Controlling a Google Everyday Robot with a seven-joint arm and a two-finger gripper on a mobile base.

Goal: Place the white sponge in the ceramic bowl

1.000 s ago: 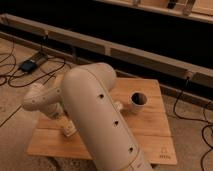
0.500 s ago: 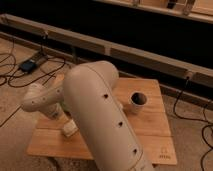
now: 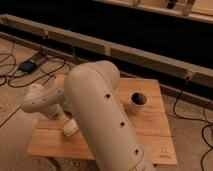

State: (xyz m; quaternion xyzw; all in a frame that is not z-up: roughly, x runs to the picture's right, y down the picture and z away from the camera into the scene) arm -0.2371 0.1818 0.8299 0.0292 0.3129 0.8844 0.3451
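fingers down at the white sponge on the table, hidden by the arm; grip cannot be told

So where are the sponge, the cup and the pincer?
sponge (image 3: pixel 70 130): camera view, middle of the pale block.
cup (image 3: pixel 138 103): camera view, its white front wall.
pincer (image 3: pixel 65 121): camera view, its tip, just above the sponge.

The arm fills the middle of our view and runs off the bottom edge, hiding much of the surface. The gripper sits near the surface's front-left corner, half covered by the arm, a pale blur. We cannot tell the white sponge apart from it. Of the ceramic bowl only a faint greenish sliver shows, toward the left edge.
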